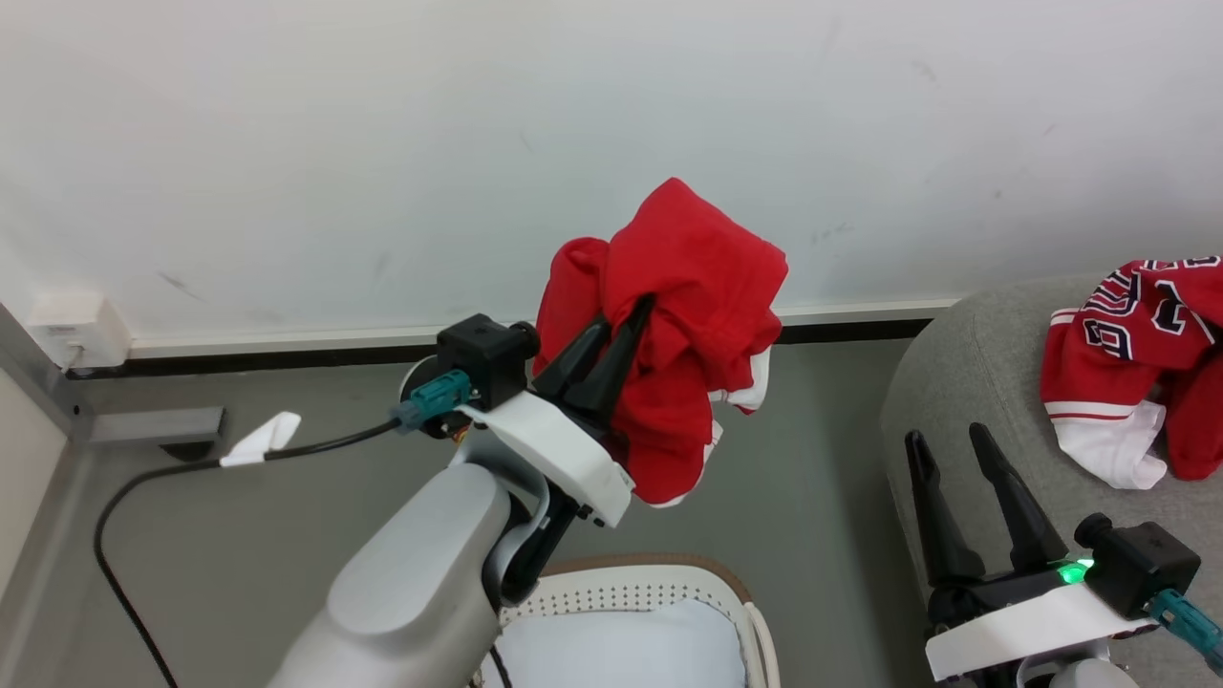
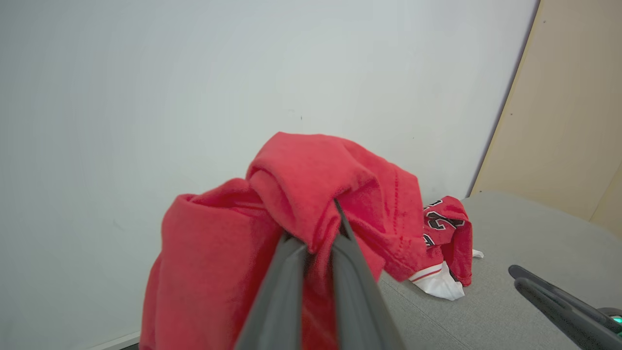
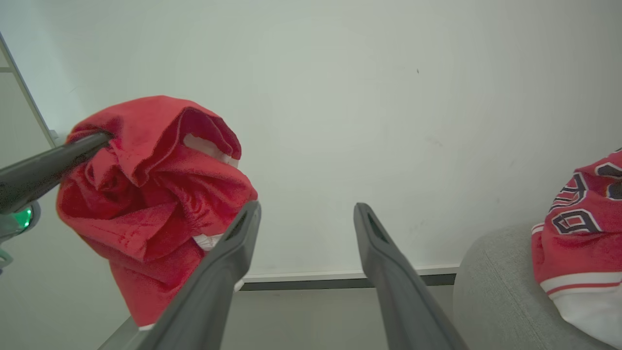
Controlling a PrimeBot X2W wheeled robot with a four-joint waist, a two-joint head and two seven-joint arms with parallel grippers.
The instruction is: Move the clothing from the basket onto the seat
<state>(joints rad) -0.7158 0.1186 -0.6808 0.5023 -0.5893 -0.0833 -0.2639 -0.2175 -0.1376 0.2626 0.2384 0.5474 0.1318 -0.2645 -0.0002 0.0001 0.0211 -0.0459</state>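
My left gripper [image 1: 626, 315] is shut on a bunched red garment [image 1: 683, 315] with a little white edging, and holds it in the air above the floor, over and beyond the basket [image 1: 650, 583]. In the left wrist view the cloth [image 2: 301, 194] drapes over the closed fingers [image 2: 350, 272]. A red jersey [image 1: 1137, 354] with white trim and dark numbers lies on the grey seat [image 1: 955, 382] at the right. My right gripper [image 1: 948, 435] stands open and empty by the seat's near edge, its fingers [image 3: 218, 272] spread wide. The held garment [image 3: 155, 194] hangs to their left.
The basket's rim shows at the bottom, with a pale white sheet [image 1: 621, 650] lying inside. A black cable [image 1: 143, 487] runs over the grey floor at the left, near a wall box [image 1: 76, 330]. A white wall [image 1: 382, 143] stands behind.
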